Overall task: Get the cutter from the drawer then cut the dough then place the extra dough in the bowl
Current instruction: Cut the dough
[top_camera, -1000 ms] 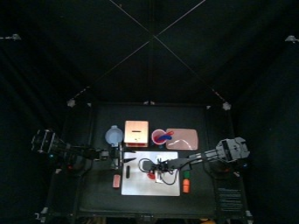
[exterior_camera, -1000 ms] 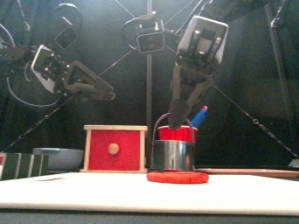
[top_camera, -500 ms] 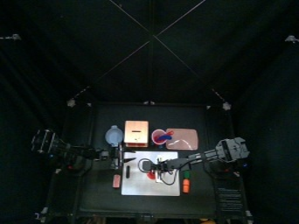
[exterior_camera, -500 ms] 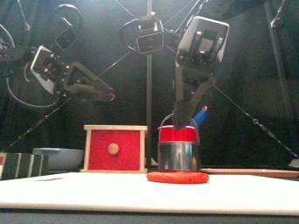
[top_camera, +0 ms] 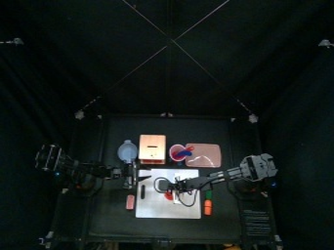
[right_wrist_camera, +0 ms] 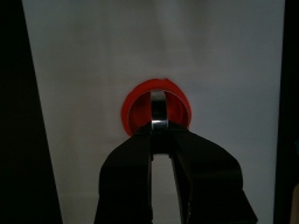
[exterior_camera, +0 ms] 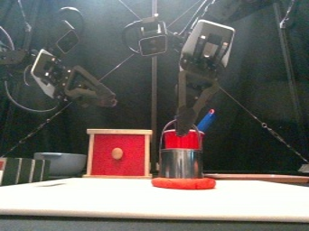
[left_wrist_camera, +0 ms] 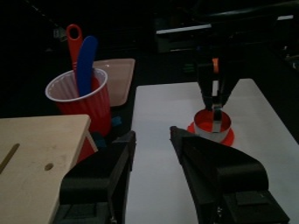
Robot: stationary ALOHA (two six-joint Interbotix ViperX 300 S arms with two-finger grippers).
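Toward the tabletop's front edge, the cutter (exterior_camera: 182, 163) stands on the red dough (exterior_camera: 183, 182) on the white cutting board (exterior_camera: 72, 198). My right end effector (right_wrist_camera: 160, 133) appears clamped on its wire handle. My left end effector (left_wrist_camera: 152, 144) hovers toward the left edge, jaws parted. Toward the back edge stand the wooden box (exterior_camera: 118, 153) and red cup (left_wrist_camera: 79, 92).

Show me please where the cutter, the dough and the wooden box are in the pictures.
cutter (exterior_camera: 182, 163): front view, on its shiny metal wall.
dough (exterior_camera: 183, 183): front view, on the red disc's front edge, under the cutter.
wooden box (exterior_camera: 107, 143): front view, on its red drawer front.
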